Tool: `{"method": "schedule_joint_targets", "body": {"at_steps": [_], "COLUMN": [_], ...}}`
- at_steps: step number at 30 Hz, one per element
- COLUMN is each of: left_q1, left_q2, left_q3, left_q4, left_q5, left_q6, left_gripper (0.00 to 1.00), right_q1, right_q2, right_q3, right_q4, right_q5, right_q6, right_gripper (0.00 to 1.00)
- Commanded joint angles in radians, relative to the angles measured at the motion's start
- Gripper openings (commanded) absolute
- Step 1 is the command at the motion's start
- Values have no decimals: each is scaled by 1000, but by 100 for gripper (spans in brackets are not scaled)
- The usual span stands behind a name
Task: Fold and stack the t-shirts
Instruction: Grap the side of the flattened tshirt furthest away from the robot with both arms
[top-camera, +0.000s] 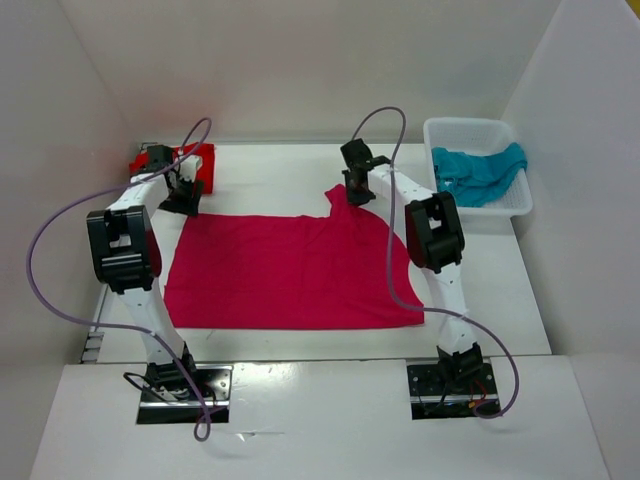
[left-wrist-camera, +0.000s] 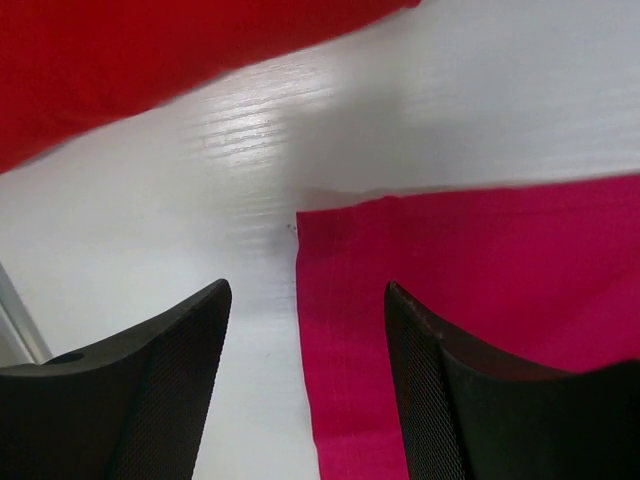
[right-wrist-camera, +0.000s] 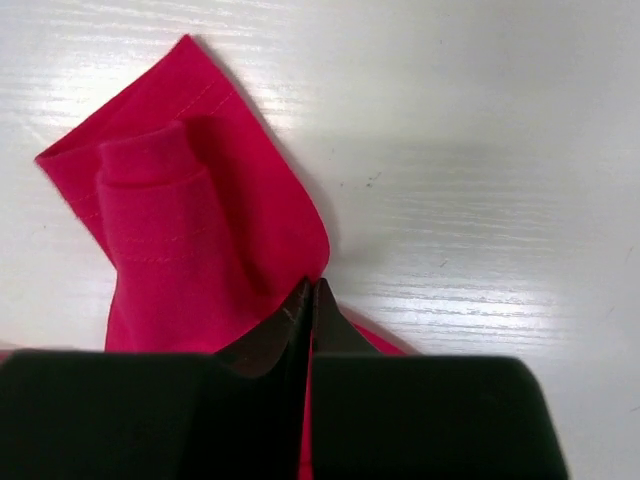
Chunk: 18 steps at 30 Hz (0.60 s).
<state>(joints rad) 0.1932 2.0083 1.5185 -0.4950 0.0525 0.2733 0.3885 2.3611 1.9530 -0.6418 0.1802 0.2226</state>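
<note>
Seen from above, the white lattice basket (top-camera: 470, 124) at the far right is holding the teal-blue t-shirt (top-camera: 480, 172). The crimson-pink t-shirt (top-camera: 290, 270) is lying spread on the surface (top-camera: 490, 290), with the red t-shirt (top-camera: 200, 158) sitting at the far left. At the left wrist, the left hand (left-wrist-camera: 305, 390) is hanging spread over the crimson-pink t-shirt's corner. At the right wrist, the right hand (right-wrist-camera: 308, 305) is pinching its sleeve edge.

You see the crimson-pink t-shirt (top-camera: 290, 275) spread flat in the middle, the red t-shirt (top-camera: 203, 160) compact at far left, the teal t-shirt (top-camera: 480, 172) crumpled in the white basket (top-camera: 465, 125).
</note>
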Motion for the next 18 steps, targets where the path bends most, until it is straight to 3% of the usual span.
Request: {"method": "schedule_joint_targets", "body": {"at_steps": [1,8,9,10,11,12,18], "left_q1": [5,5,-6,-6,-18,-18,-37], "left_q2": [49,128,139,148,158,168,167], "left_q3": [41,95,107,108,118,118,79], "left_q4": [9,9,9,0,-1,-1,-1], "left_q5": [38,72,72,72,72,72,27], "left_q6": [-37,-80,-80,-80,-80,-71,-49], "left_gripper": [70,71,71,71,71,70,49], "right_q1": [-28,-105,-114,-126,-126,-138,-197], "right_q2": [-92,-276,-286,-296,-296,-296,-287], "right_q3": [-148,-394,-414,-414,-414,-414,-320], "right_q4": [28,80,80,80,80,80,100], "right_q5": [13,-4,-4,-13,-13,-27,-139], "right_q6": [-9,23,23,23,23,23,61], "right_gripper": [0,1,7,22,60,65,66]}}
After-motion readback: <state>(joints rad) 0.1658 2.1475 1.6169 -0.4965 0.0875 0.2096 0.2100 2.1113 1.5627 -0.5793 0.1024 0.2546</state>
